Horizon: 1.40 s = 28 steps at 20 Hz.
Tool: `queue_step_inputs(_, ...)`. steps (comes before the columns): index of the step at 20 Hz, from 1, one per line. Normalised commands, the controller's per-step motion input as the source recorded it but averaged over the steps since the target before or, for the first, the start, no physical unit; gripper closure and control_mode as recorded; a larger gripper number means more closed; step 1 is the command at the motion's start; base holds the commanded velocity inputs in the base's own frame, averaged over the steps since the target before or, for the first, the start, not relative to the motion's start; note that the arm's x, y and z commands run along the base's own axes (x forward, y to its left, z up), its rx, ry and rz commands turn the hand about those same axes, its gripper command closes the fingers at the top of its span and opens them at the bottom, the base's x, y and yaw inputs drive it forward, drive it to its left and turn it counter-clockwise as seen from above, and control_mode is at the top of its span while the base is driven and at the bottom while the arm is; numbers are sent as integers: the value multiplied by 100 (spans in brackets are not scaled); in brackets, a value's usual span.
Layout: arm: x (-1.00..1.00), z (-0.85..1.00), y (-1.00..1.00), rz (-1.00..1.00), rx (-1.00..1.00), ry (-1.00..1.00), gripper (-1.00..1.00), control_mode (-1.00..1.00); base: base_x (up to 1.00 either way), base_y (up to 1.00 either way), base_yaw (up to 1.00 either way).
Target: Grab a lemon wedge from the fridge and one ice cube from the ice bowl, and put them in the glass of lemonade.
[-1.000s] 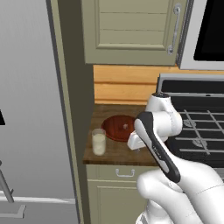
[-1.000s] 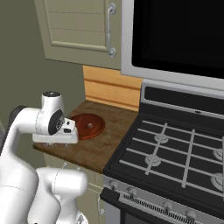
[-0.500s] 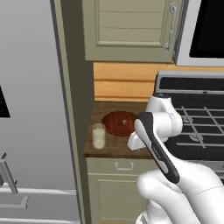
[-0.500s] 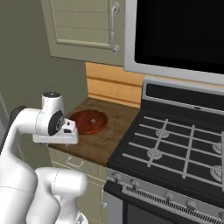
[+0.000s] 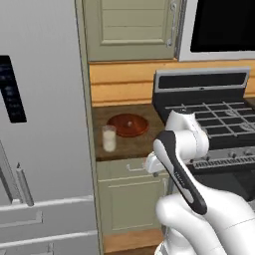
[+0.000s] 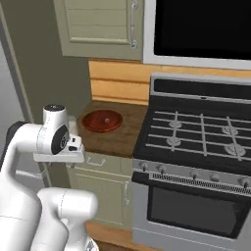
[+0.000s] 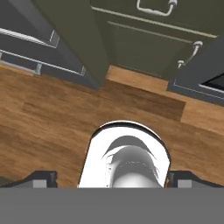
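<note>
The arm is folding up in front of the counter, and its gripper [image 7: 112, 179] is pointing straight down at the wooden floor [image 7: 52, 122], with both dark fingertips [image 7: 41, 178] spread wide apart and nothing sitting between them. In the hand view the floor is running out to the foot of a cabinet [image 7: 148, 48] with a curved handle, with the fridge's lower drawers off to one side and the oven's edge at the other.

From the left base view, the hand [image 5: 153, 163] is hanging level with the counter's front edge, just ahead of the cabinet drawer [image 5: 130, 168] under the counter. It is sitting between me and the near right corner of the counter [image 5: 144, 144], so that corner is being covered.

On the counter, the glass [image 5: 109, 138] is standing upright near the front left, close beside the fridge [image 5: 40, 124], holding pale liquid. Just behind it and to the right, the bowl [image 5: 128, 124] is resting flat, not touching the glass; a small pale speck is showing in its middle, too small to make out. From the right base view the bowl [image 6: 102, 120] is lying open to sight beyond the arm's elbow.

The fridge is standing shut on the left, doors closed and bar handles [image 5: 22, 184] facing the room, so the lemon wedge cannot be seen. To the right the stove [image 6: 196, 142] is butting against the counter, its grates bare. Farther back, a wooden backsplash [image 5: 122, 82] is running along the wall, with an upper cabinet [image 5: 132, 22] above it and a dark microwave [image 6: 201, 29] over the stove.
</note>
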Motion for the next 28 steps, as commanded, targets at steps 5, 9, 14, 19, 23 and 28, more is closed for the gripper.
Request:
queue_step_inputs(5, 0, 0, 0, 0, 0, 0, -100, 100, -27, 100, -45)
queue_step_inputs(9, 0, 0, 0, 0, 0, 0, -100, 100, -57, 88, -10)
queue_step_inputs(14, 0, 0, 0, 0, 0, 0, -100, 100, -58, 95, 0)
queue_step_inputs(19, 0, 0, 0, 0, 0, 0, -100, 100, -29, 60, 0)
queue_step_inputs(23, 0, 0, 0, 0, 0, 0, -100, 100, -43, -7, -6)
queue_step_inputs(28, 0, 0, 0, 0, 0, 0, -100, 100, -70, -2, -2)
